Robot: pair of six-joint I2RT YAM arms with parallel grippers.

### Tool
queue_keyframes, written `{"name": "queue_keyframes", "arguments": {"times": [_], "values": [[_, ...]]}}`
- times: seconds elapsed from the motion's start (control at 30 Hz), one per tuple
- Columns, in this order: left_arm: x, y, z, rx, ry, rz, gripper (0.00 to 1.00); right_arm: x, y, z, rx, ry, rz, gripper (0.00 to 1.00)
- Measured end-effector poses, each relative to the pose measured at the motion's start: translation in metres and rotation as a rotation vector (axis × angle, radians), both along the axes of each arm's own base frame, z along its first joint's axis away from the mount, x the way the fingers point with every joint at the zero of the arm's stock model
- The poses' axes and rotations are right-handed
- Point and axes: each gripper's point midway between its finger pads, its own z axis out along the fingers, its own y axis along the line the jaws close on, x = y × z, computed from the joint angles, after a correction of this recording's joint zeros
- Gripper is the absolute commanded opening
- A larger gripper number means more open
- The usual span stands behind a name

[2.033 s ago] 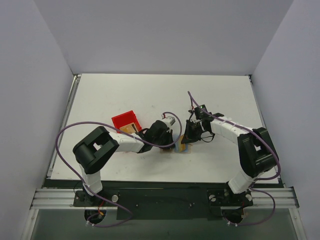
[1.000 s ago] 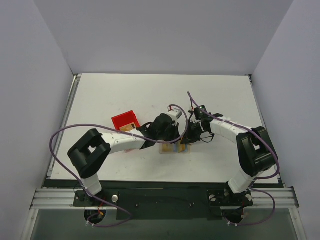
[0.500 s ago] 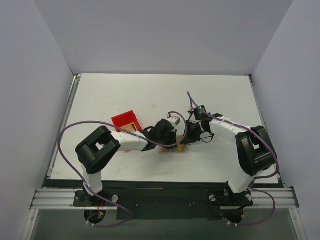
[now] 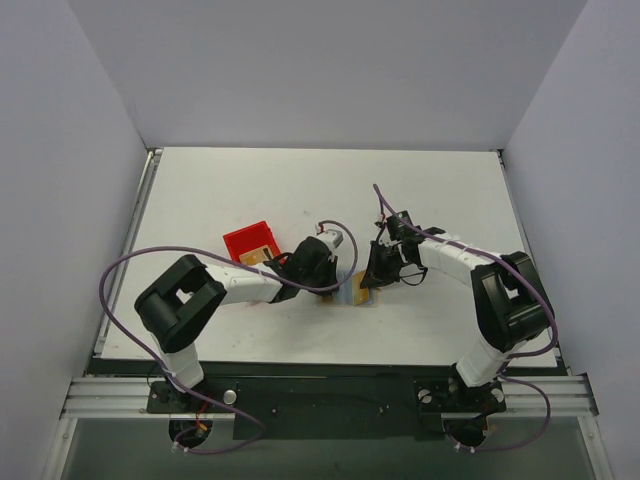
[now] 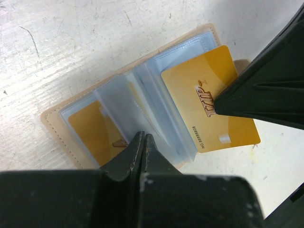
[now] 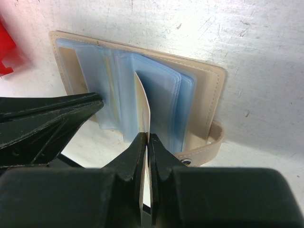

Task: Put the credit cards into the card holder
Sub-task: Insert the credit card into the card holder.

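Note:
The card holder [image 5: 57, 118] lies open on the table, beige with light blue clear sleeves; it also shows in the top view [image 4: 349, 293] and the right wrist view [image 6: 209, 90]. One orange credit card [image 5: 88, 130] sits inside a left sleeve. My right gripper [image 6: 146, 138] is shut on a second orange card [image 5: 204, 102], seen edge-on in the right wrist view [image 6: 144, 102], its far end in among the sleeves. My left gripper [image 5: 143, 137] is shut, its tips resting on the sleeves near the fold. In the top view both grippers meet at the holder, left [image 4: 335, 283] and right [image 4: 368, 280].
A red plastic bin [image 4: 248, 243] stands just left of the left wrist, with something tan inside it. The holder's snap tab [image 6: 202, 154] sticks out at its near right edge. The holder lies near the table's front middle.
The left gripper swung out over the holder, then drew back left to its edge. The right gripper has stayed at the holder with the card held throughout.

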Motion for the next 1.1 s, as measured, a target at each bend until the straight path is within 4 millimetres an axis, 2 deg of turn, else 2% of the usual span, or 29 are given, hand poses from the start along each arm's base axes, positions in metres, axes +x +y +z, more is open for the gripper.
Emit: {"name": "queue_keyframes", "arguments": {"times": [0.3, 0.5, 0.63, 0.8, 0.93, 1.1], "values": [[0.000, 0.005, 0.000, 0.000, -0.003, 0.013, 0.00, 0.000, 0.000, 0.000, -0.001, 0.000, 0.000, 0.00], [-0.004, 0.030, 0.006, 0.053, -0.016, 0.062, 0.00, 0.000, 0.000, 0.000, -0.002, -0.001, -0.001, 0.00], [-0.002, 0.048, 0.024, 0.087, -0.049, 0.106, 0.00, 0.000, 0.000, 0.000, -0.003, -0.001, -0.001, 0.00], [0.002, 0.061, 0.050, 0.090, -0.103, 0.142, 0.00, 0.000, -0.001, 0.000, -0.005, -0.002, -0.002, 0.00], [0.004, 0.060, 0.067, 0.058, -0.133, 0.143, 0.00, 0.000, -0.001, 0.000, -0.006, -0.002, -0.003, 0.00], [0.010, 0.043, 0.076, 0.015, -0.141, 0.107, 0.00, 0.000, -0.001, 0.000, -0.006, -0.002, -0.003, 0.00]]}}
